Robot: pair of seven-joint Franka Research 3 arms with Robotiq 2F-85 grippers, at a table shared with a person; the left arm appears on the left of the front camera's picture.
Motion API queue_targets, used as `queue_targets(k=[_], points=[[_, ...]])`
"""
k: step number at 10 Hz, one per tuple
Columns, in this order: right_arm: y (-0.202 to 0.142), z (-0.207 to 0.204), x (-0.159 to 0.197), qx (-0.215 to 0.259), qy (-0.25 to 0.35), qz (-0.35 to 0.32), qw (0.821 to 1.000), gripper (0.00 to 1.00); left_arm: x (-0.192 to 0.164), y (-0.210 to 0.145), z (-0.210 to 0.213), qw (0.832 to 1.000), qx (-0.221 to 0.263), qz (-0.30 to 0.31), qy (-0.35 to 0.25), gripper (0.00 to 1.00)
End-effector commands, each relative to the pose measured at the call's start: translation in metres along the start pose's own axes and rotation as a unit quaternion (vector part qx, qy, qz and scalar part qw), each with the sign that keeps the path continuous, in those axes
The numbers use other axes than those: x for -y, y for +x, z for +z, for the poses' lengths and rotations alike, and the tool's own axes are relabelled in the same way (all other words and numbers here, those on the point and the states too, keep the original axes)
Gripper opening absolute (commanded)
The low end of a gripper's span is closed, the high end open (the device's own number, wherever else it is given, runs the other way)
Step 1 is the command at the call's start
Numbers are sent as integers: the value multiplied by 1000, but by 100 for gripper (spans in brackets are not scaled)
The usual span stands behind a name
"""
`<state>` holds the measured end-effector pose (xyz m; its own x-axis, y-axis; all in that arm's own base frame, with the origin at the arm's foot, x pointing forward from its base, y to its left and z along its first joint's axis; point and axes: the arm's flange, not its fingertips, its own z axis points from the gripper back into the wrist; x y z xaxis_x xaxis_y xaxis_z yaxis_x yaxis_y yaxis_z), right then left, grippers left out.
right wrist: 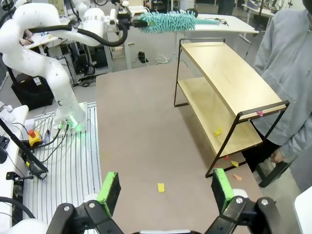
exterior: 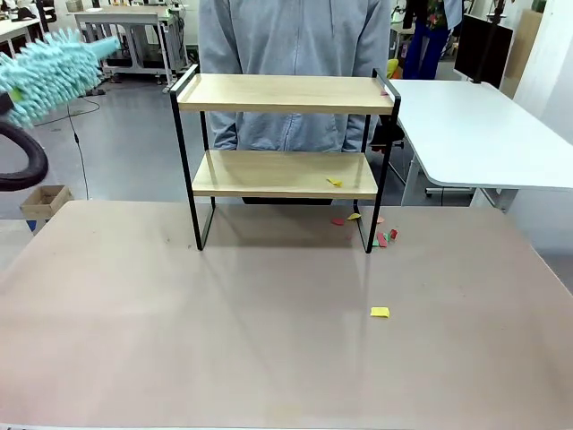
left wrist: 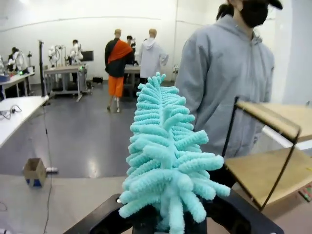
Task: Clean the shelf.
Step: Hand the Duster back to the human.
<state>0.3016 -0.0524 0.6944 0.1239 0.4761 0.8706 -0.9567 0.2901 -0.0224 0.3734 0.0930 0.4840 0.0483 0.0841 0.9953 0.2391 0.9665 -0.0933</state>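
Shelf [exterior: 285, 94] stands at the table's far edge, in front of the person [exterior: 295, 36]. Left gripper [left wrist: 168, 222] clamped tight on a teal duster [left wrist: 165, 156], held raised off the shelf's left end, not touching it. Right gripper [right wrist: 165, 190] hangs back over the table [right wrist: 141, 136], fingers spread, holding nothing. Paper scraps: 1 on the top board [right wrist: 260, 113], 1 on the lower board [exterior: 334, 182], more on the table by the right leg. Sweeping seems not yet begun; next, the duster needs lowering onto the top board and drawing across.
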Motion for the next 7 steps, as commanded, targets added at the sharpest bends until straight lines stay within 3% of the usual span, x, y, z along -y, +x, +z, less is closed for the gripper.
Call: queue_targets(k=[1,4,5,7], points=[[0,2,1,-1,1,10,1000,100,20,-71,32,1000,6,-7,12,17],[0,2,1,-1,1,10,1000,100,38,-83,37,999,4,-33,-4,17],[0,2,1,-1,1,10,1000,100,2,-49,-21,1000,-20,-2,9,17],[0,2,1,-1,1,10,1000,100,2,-49,-21,1000,-20,-2,9,17]])
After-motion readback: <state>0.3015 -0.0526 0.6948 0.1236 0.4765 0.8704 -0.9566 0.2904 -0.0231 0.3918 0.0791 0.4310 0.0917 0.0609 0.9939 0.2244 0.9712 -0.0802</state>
